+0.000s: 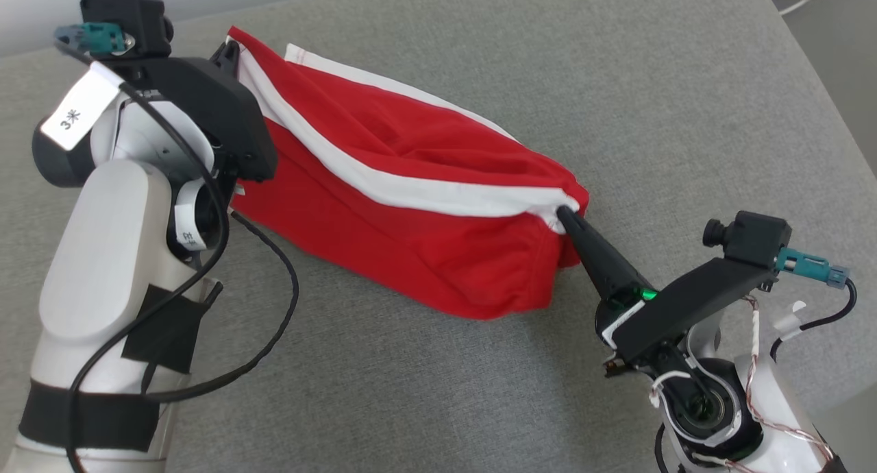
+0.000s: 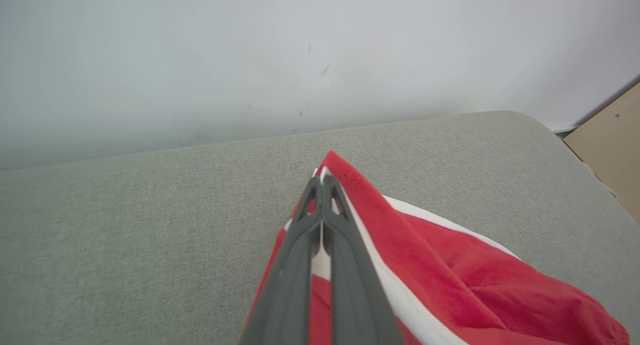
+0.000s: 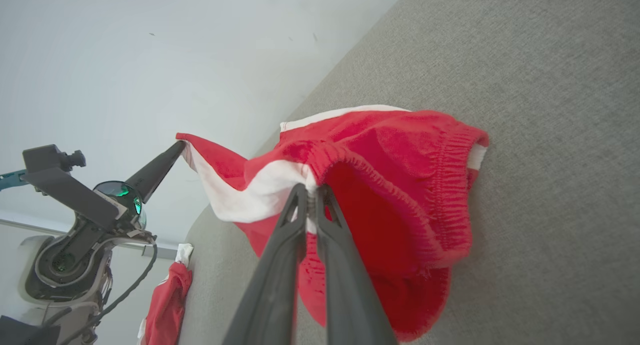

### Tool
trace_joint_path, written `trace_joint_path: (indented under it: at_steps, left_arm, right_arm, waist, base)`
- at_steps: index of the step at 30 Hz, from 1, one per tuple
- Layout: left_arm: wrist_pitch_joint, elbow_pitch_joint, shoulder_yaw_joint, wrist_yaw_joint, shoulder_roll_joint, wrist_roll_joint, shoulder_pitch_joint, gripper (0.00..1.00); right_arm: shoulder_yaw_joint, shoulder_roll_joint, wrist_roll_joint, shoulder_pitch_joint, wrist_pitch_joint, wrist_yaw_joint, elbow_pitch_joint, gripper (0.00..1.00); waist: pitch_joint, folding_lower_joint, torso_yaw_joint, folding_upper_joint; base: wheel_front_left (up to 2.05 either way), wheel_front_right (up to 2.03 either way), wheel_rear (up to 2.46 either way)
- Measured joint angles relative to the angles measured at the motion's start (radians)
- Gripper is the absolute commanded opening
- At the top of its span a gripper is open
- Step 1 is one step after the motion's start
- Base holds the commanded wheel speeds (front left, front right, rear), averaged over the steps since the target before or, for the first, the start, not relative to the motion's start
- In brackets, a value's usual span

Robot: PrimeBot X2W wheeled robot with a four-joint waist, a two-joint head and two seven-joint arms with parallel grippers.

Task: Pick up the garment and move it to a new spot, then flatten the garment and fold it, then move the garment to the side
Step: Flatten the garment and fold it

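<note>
The garment [image 1: 384, 205] is a pair of red shorts with white side stripes, stretched between my two grippers above the grey cushioned surface [image 1: 548, 68]. My left gripper [image 2: 321, 179] is shut on one end of the garment [image 2: 425, 255], at its red and white edge. My right gripper [image 1: 563, 212] is shut on the other end, pinching the white stripe beside the elastic waistband. In the right wrist view that right gripper [image 3: 311, 189] clamps the garment [image 3: 390, 185], whose waist opening hangs down, and the left gripper [image 3: 177, 146] holds the far corner.
A pale wall [image 2: 300, 50] rises behind the grey surface. Another red and white cloth [image 3: 167, 297] hangs low beside the left arm in the right wrist view. A beige floor patch [image 2: 610, 145] lies past the surface's right edge. A black cable [image 1: 274, 308] loops from the left arm.
</note>
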Motion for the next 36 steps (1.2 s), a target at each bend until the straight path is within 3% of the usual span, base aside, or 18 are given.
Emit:
trace_joint_path:
  at_steps: [13,26,27,28,29,30,36]
  left_arm:
    - [-0.067,0.102,-0.008,0.0,-0.004,0.05,-0.108,0.0]
    - [-0.105,0.212,-0.049,-0.003,0.013,0.105,-0.188,0.0]
    - [-0.108,0.225,-0.052,-0.003,0.012,0.106,-0.193,0.1]
    - [-0.109,0.232,-0.059,-0.003,0.012,0.109,-0.195,0.26]
    - [-0.11,0.243,-0.062,-0.011,0.013,0.114,-0.196,0.76]
    - [-0.113,0.254,-0.067,-0.012,0.011,0.115,-0.196,1.0]
    - [-0.137,0.296,-0.077,-0.028,0.014,0.122,-0.199,1.0]
  right_arm:
    - [0.056,-0.001,0.156,-0.098,-0.205,0.0,0.11,0.0]
    - [0.121,-0.002,0.268,-0.198,-0.337,-0.003,0.209,0.0]
    - [0.127,-0.002,0.278,-0.206,-0.343,-0.003,0.221,0.07]
    - [0.13,-0.002,0.282,-0.21,-0.348,-0.003,0.226,0.42]
    - [0.137,-0.002,0.286,-0.214,-0.35,-0.003,0.233,1.0]
    - [0.142,-0.002,0.288,-0.221,-0.353,-0.003,0.24,1.0]
    - [0.163,-0.003,0.301,-0.249,-0.376,-0.003,0.273,1.0]
  waist:
    - [0.048,-0.0001,-0.057,0.0]
    - [0.098,0.0,-0.098,-0.0001]
    - [0.101,-0.0001,-0.098,0.0]
    - [0.104,0.0,-0.098,0.0]
    - [0.106,0.0,-0.098,-0.0001]
    - [0.108,0.0,-0.096,0.0]
    - [0.109,-0.0001,-0.084,0.0]
  base:
    - [0.0,0.0,0.0]
    - [0.0,0.0,0.0]
    - [0.0,0.0,0.0]
    - [0.0,0.0,0.0]
    - [0.0,0.0,0.0]
    - [0.0,0.0,0.0]
    - [0.0,0.0,0.0]
